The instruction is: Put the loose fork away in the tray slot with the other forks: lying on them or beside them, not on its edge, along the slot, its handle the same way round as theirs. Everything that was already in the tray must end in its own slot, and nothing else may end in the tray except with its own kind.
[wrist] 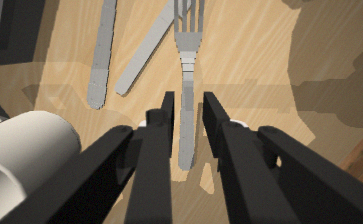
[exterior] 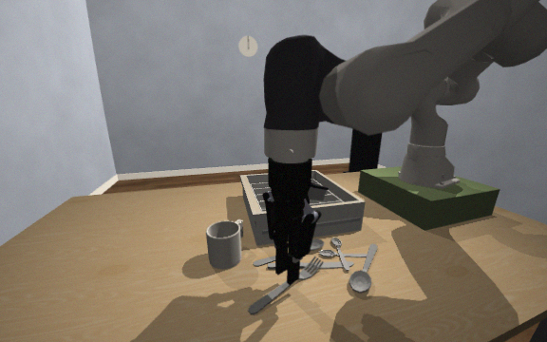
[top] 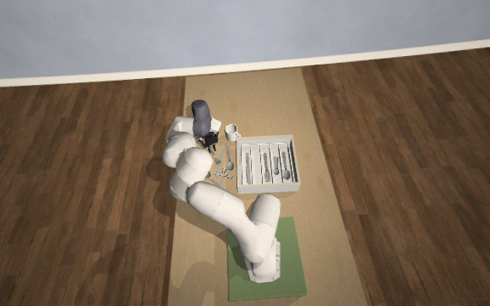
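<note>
The loose fork [wrist: 188, 55] lies flat on the table, its tines pointing away from me in the wrist view. My gripper [wrist: 188, 105] is narrowly open, with a finger on each side of the fork's handle and a small gap on both sides. In the exterior view the gripper [exterior: 291, 275] stands upright, low over the fork [exterior: 283, 286]. The white cutlery tray [top: 267, 162] lies to the right, with a fork in a middle slot [top: 266, 168]. The tray also shows behind the gripper [exterior: 302, 205].
A white mug [exterior: 224, 244] stands close to the left of the gripper, also in the wrist view [wrist: 22, 150]. One table knife [wrist: 102, 55] and several loose spoons [exterior: 360, 280] lie near the fork. The arm's green base block [exterior: 426, 199] stands at the right.
</note>
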